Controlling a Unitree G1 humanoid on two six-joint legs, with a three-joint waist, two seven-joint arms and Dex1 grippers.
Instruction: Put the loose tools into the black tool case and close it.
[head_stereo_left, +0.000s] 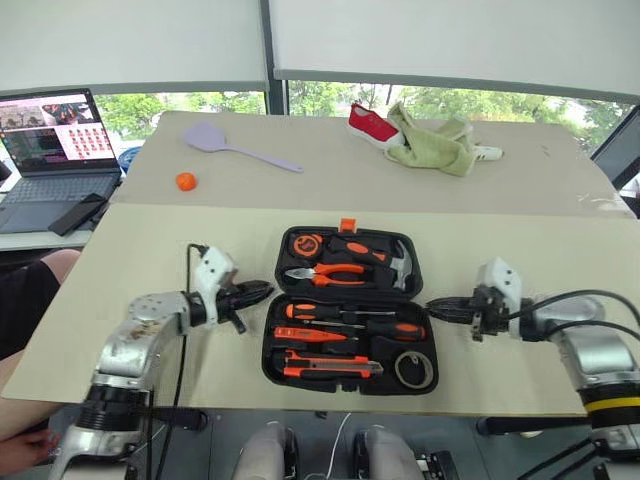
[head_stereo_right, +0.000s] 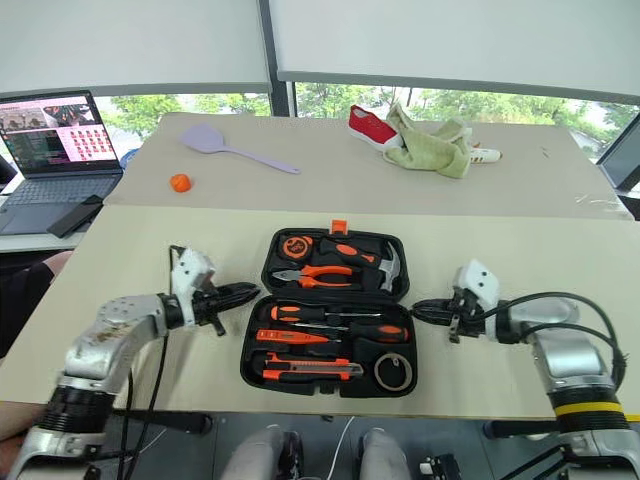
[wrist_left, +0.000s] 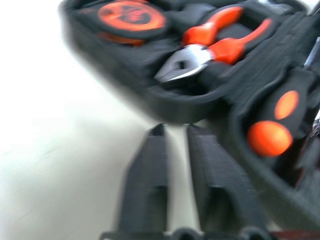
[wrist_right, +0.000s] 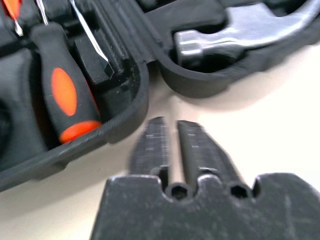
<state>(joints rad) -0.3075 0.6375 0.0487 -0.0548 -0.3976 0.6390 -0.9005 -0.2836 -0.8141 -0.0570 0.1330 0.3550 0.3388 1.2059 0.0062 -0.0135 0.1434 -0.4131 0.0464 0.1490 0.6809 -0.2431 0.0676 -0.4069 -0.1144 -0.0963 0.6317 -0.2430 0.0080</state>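
Black tool case (head_stereo_left: 350, 305) lies open at lower centre, holding screwdrivers (head_stereo_left: 355, 325), utility knife (head_stereo_left: 330, 370), tape roll (head_stereo_left: 413, 370), pliers (head_stereo_left: 325, 272) and hammer (head_stereo_left: 400, 262). Left gripper (head_stereo_left: 268, 290) and right gripper (head_stereo_left: 432, 307) flank it, fingers slightly parted, holding nothing.

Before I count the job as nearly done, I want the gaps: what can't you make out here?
- Orange latch: too small in the eye views to tell its state.
- Tape roll: small; its seating in the black tool case is unclear.
- Pliers: blurred in the left wrist view.
- Laptop: cut by the frame edge.
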